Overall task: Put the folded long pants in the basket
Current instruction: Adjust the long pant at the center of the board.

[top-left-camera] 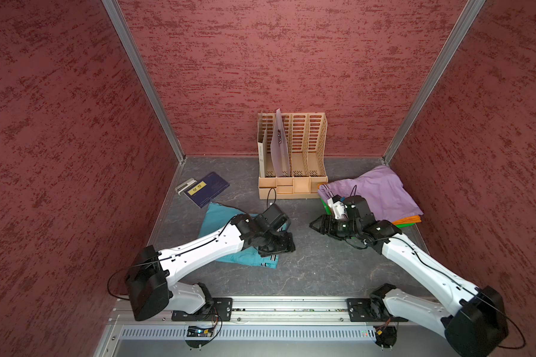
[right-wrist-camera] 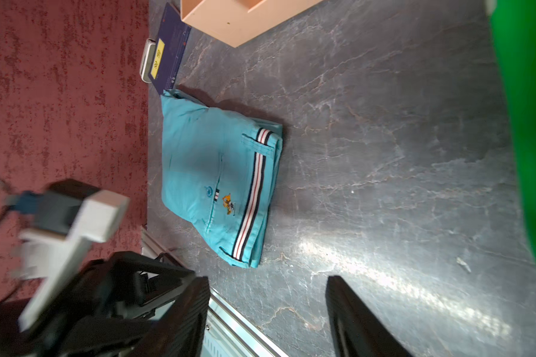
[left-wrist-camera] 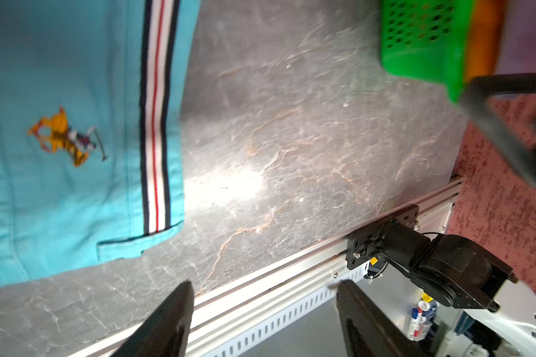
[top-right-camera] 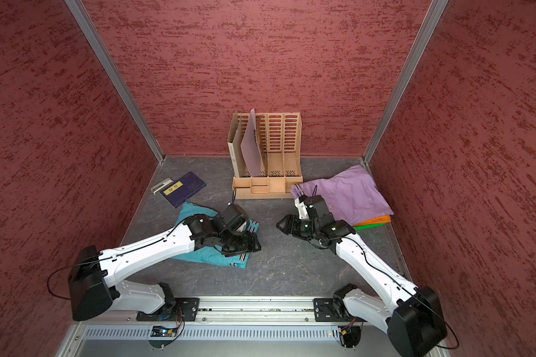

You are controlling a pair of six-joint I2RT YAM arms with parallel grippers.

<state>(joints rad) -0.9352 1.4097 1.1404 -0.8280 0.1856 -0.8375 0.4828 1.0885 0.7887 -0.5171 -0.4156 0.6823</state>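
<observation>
Turquoise folded long pants [top-left-camera: 226, 222] [right-wrist-camera: 217, 173] with a striped waistband [left-wrist-camera: 155, 123] lie flat on the table at the left. My left gripper [top-left-camera: 288, 245] [left-wrist-camera: 265, 287] hovers over their right edge, open, nothing between its fingers. The green basket [top-left-camera: 403, 225] [left-wrist-camera: 424, 40] stands at the right. Lilac pants [top-left-camera: 381, 191] [top-right-camera: 350, 191] lie on top of orange pants [top-left-camera: 410, 220] in it and hide most of it. My right gripper [top-left-camera: 312, 224] [right-wrist-camera: 266, 284] is open and empty beside the basket's left end, pointing toward the turquoise pants.
A beige slotted file organizer [top-left-camera: 294, 154] with papers stands at the back centre. A dark blue booklet [top-left-camera: 209, 188] and a small white device [top-left-camera: 184, 185] lie at the back left. Red walls enclose three sides. A metal rail [top-left-camera: 291, 304] runs along the front.
</observation>
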